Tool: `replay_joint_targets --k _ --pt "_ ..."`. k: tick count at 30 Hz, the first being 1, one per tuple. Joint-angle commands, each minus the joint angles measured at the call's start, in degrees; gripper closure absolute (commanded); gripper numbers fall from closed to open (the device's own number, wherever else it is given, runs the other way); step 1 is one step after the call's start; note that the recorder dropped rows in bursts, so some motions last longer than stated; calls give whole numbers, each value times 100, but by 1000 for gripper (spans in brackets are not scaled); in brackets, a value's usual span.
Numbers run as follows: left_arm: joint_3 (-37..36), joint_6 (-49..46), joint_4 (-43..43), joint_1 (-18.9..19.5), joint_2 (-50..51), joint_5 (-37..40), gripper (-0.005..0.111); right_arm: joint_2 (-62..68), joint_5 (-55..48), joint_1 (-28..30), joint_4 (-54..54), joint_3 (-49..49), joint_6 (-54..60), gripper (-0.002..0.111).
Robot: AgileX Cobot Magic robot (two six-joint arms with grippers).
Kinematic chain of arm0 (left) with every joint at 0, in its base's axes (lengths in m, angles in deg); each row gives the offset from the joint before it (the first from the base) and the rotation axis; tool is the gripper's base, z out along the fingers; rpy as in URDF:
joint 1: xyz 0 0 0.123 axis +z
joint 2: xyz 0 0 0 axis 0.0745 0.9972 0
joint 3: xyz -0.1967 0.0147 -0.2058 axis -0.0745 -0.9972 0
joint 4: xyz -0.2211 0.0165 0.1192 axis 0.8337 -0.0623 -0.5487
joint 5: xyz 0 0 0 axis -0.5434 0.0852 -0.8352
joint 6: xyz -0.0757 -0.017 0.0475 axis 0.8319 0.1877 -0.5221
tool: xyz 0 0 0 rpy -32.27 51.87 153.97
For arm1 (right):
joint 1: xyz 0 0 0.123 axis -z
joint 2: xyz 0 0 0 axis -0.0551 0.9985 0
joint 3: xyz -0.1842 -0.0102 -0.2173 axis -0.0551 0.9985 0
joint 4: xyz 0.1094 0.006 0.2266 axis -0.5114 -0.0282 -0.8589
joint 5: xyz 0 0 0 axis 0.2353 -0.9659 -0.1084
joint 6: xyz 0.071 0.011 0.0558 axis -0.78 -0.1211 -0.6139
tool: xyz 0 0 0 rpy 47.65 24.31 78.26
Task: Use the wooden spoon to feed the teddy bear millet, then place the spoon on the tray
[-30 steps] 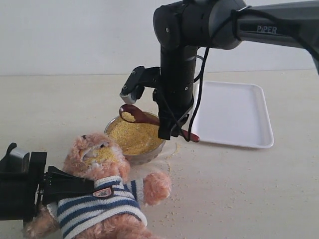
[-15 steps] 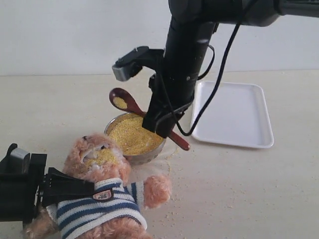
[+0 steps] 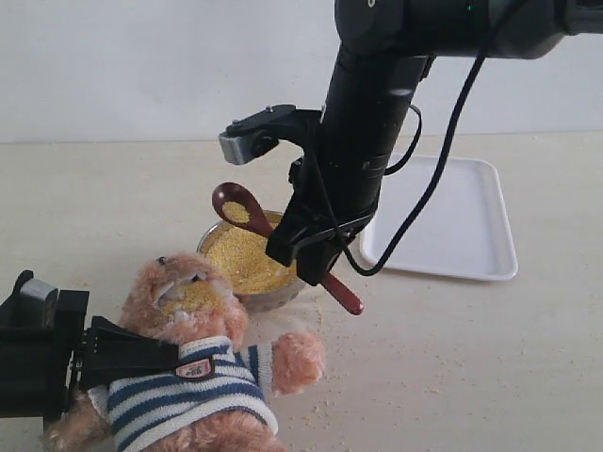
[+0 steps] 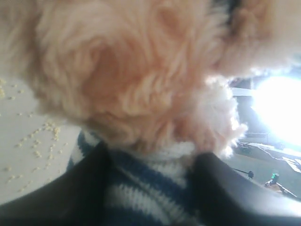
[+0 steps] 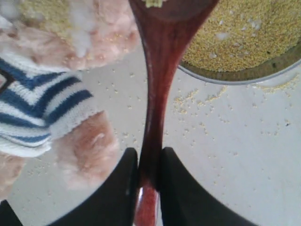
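Observation:
The teddy bear [image 3: 193,363] lies on its back at the front left, with millet crumbs on its muzzle. My left gripper [image 3: 170,356] is shut on its striped-shirt body; in the left wrist view the gripper [image 4: 150,188] has a dark finger on each side of the shirt. My right gripper [image 3: 303,256] is shut on the handle of the wooden spoon [image 3: 247,215]. The spoon slants above the metal bowl of millet [image 3: 243,264], carrying a little millet, its round end up and toward the bear. In the right wrist view the gripper [image 5: 148,165] pinches the spoon [image 5: 157,94]. The tray [image 3: 448,221] lies at the back right.
Loose millet grains [image 3: 325,400] are scattered on the pale table around the bowl and the bear. The right arm's black cable [image 3: 429,202] hangs over the tray's near-left side. The bear's arm [image 5: 89,148] lies beside the spoon handle.
The right arm has risen and tilted, lifting the spoon off the millet; the spoon now slants more steeply. The left gripper and the bear have not moved.

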Motion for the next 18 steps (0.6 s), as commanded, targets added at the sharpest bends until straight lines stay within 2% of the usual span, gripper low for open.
replay_joint_targets --k 1,9,18 --pt "74 84 79 -43 13 201 102 -182 -11 -289 -38 32 -299 109" --pt "74 84 44 -43 13 201 102 -182 -11 -907 573 32 -368 109" --pt "74 84 44 -43 13 201 102 -182 -11 -1233 1599 32 -391 109"
